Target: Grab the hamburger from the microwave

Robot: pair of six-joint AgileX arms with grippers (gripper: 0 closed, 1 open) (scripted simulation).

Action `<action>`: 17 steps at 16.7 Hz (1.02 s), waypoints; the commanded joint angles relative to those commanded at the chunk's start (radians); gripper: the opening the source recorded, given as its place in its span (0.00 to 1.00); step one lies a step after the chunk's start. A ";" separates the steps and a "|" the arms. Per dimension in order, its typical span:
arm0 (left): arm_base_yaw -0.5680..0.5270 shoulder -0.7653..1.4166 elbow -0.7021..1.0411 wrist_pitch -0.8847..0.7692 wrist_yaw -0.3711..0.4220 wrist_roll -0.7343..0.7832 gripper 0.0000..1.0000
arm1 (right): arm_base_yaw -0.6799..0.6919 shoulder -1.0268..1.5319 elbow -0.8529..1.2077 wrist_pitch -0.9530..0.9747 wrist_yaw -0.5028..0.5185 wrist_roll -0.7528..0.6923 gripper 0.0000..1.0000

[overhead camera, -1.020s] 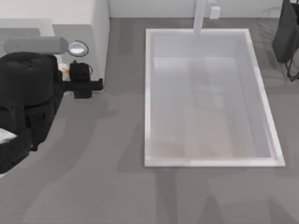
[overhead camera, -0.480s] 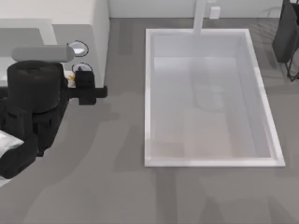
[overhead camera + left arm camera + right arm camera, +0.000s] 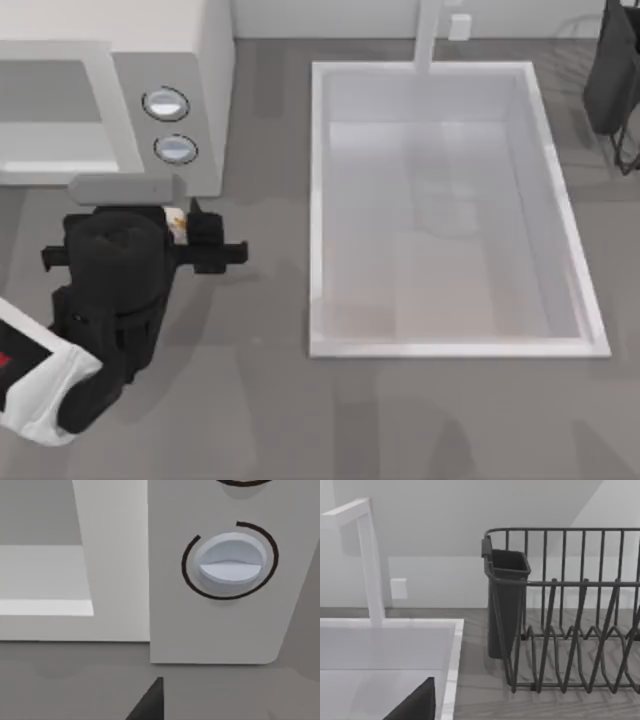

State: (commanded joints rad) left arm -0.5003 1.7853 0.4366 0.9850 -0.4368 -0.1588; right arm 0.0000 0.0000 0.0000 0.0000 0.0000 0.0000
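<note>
At the left of the top view, the left gripper (image 3: 190, 228) hangs just in front of the microwave (image 3: 200, 60), below its dials, and appears clenched on the hamburger (image 3: 177, 222), a tan sliver peeking beside the wrist. The step looks like carrying the food clear; next it needs a steady pull away. The right arm sits parked out of the top view.

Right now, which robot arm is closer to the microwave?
Left. The left gripper sits just in front of the microwave, below its dials. The right arm is parked far across the sink.
</note>
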 joint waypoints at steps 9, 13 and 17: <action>0.007 0.187 -0.077 0.247 0.010 0.003 0.00 | 0.000 0.000 0.000 0.000 0.000 0.000 1.00; 0.007 0.187 -0.077 0.247 0.010 0.003 0.23 | 0.000 0.000 0.000 0.000 0.000 0.000 1.00; 0.007 0.187 -0.077 0.247 0.010 0.003 0.53 | 0.000 0.000 0.000 0.000 0.000 0.000 1.00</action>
State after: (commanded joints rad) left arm -0.4936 1.9720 0.3595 1.2318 -0.4267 -0.1559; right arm 0.0000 0.0000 0.0000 0.0000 0.0000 0.0000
